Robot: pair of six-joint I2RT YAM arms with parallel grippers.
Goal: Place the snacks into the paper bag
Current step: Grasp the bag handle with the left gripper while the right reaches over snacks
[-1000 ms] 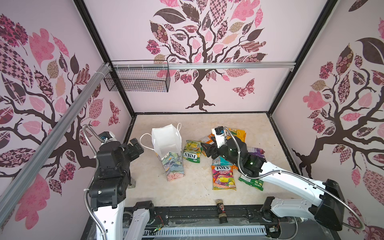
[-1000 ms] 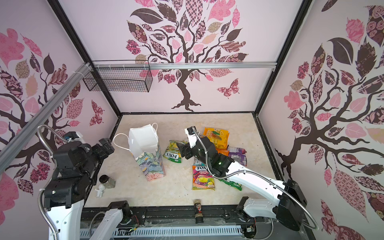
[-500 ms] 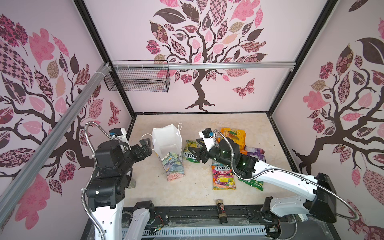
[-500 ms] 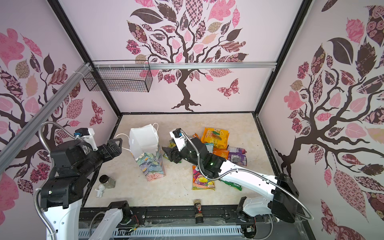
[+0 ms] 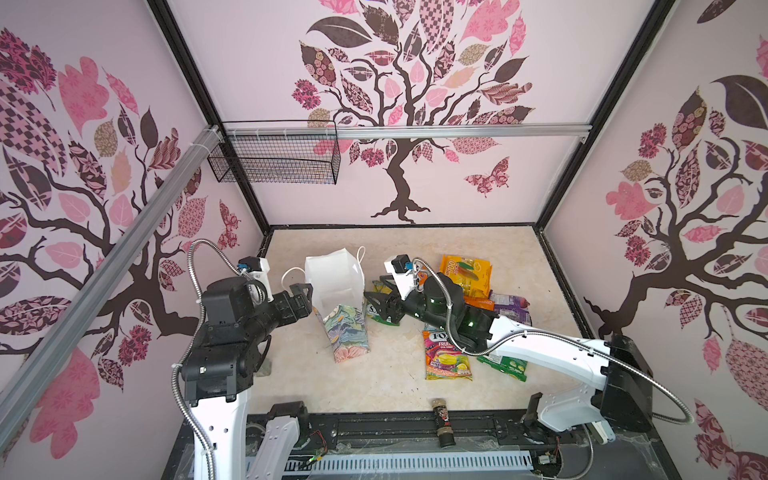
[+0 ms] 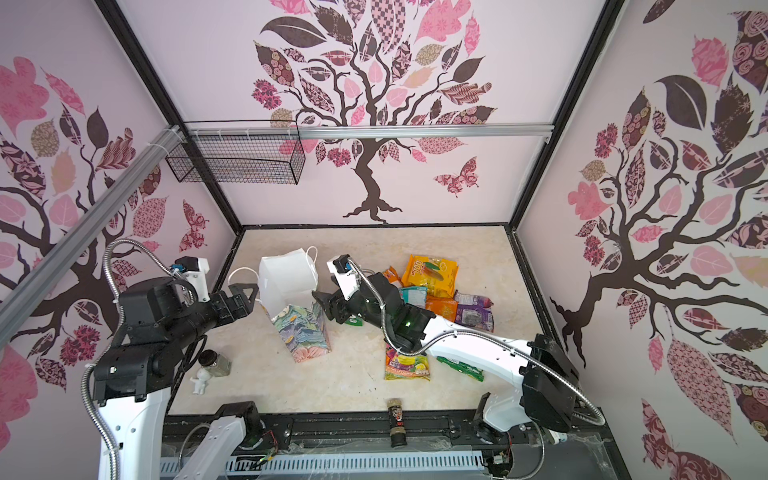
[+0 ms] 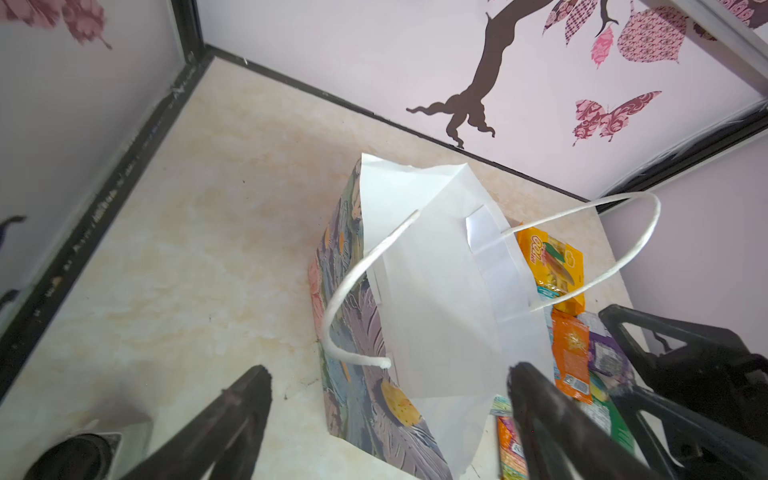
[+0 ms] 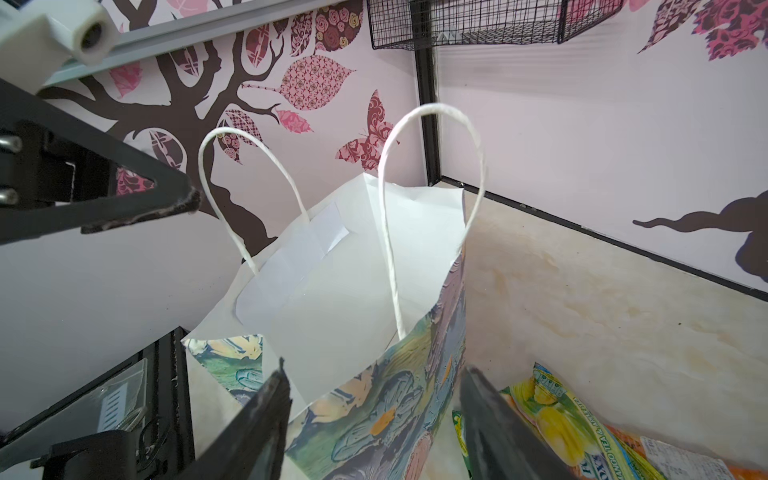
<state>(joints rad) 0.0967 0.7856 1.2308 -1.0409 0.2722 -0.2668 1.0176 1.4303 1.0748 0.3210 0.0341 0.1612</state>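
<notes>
Both seemingly empty, left hand [image 5: 304,297] and right hand [image 5: 374,304] flank paper bag [image 5: 347,332].

Twin overhead views, the two eyes of one camera head set high at the front, look steeply down over both arms onto the whole table [image 5: 395,249]. The left wrist camera looks out between the tips of the left gripper [image 7: 386,369], close on the paper bag [image 7: 436,291]. The right wrist camera, past the right gripper [image 8: 374,368], faces that bag's open mouth from the opposite side. All four views share the bag.
</notes>
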